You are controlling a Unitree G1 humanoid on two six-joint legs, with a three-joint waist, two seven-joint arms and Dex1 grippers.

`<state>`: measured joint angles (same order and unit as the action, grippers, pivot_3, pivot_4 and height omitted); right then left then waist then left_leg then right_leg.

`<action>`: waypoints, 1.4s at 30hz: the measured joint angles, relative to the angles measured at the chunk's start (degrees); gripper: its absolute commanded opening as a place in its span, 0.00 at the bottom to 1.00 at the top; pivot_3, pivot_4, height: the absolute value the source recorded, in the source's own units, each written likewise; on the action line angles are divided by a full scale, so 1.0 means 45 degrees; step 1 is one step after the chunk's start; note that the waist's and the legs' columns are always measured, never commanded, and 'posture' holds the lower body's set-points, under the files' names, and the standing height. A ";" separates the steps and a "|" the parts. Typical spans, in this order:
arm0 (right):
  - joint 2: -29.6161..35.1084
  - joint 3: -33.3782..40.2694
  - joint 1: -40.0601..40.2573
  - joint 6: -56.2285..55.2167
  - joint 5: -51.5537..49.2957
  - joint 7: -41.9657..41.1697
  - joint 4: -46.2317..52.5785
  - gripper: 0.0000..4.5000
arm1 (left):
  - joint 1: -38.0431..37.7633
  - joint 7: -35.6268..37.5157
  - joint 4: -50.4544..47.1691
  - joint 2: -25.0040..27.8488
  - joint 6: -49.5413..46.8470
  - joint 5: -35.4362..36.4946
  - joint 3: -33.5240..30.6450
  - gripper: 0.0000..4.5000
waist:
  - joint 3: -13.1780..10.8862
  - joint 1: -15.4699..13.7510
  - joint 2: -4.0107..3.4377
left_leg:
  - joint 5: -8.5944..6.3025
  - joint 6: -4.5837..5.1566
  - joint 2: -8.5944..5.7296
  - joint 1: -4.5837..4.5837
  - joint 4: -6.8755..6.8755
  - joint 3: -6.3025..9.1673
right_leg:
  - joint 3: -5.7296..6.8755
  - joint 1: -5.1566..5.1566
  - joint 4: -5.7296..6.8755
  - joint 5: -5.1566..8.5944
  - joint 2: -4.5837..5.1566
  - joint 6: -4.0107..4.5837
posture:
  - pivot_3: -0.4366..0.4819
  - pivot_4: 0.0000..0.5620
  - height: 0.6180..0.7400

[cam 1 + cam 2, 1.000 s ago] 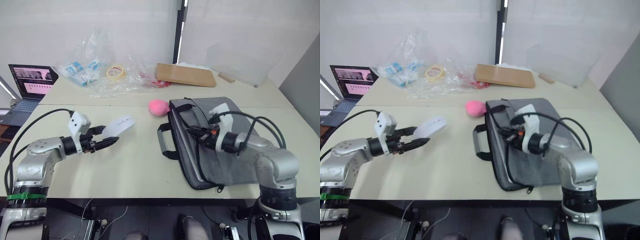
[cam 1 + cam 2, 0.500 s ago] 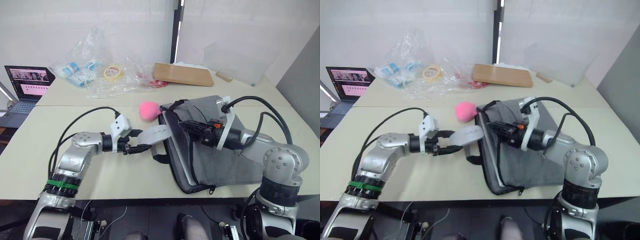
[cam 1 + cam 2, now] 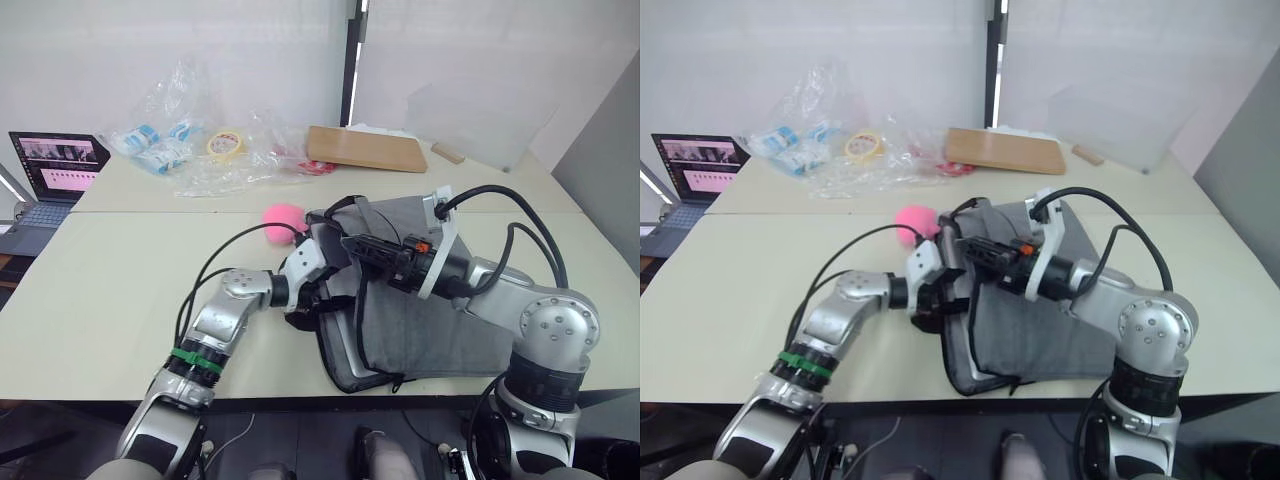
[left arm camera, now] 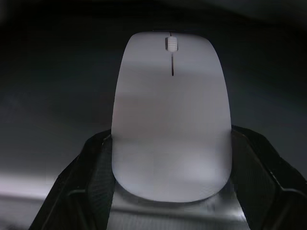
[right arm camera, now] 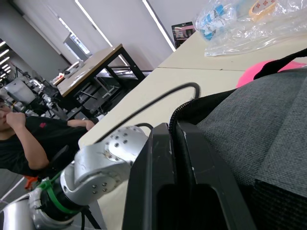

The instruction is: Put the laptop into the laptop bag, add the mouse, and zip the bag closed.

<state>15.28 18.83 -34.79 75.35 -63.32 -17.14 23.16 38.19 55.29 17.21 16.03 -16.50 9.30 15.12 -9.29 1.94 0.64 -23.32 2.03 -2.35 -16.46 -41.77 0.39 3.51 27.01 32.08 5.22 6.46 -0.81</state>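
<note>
The smooth white oval mouse (image 4: 171, 120) is clamped between the black fingers of the left gripper (image 3: 318, 290) at frame centre, inside the raised mouth of the grey woven laptop bag (image 3: 420, 320). The bag's black-edged upper flap is pinched by the closed right gripper (image 3: 352, 243). The bag is laid on a pale matte table (image 3: 120, 290), with a fluffy pink ball (image 3: 281, 219) just behind it and crinkled clear plastic bags (image 3: 215, 150) toward the white wall.

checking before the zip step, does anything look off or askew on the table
The laptop bag lies skewed, its lower corner just short of the near table edge while the right gripper holds its top flap up. The left gripper grips the mouse at the bag's opening. No spills or damage visible.
</note>
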 measured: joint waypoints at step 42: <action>0.1991 -0.1113 0.0063 -0.1503 -0.2729 0.1746 -0.0429 0.00 | 0.0086 0.1383 0.0280 0.0279 0.0000 -0.0335 -0.0501 0.99 | 0.0002 -0.0212 -0.0002 | -0.0062 0.0114 0.0008 0.0037 -0.0020 -0.0062 | -0.0036 -0.0048 -0.0092 -0.0033 -0.0016 -0.0056 | 0.48 0.27 1.00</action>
<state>24.24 13.82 -34.51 68.59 -75.60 -9.29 21.23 38.58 61.52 18.48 17.28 -16.50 7.79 12.86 -9.28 0.99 0.63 -23.60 2.55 -2.31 -16.29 -41.85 0.11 3.35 26.80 31.67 5.07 6.38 -1.06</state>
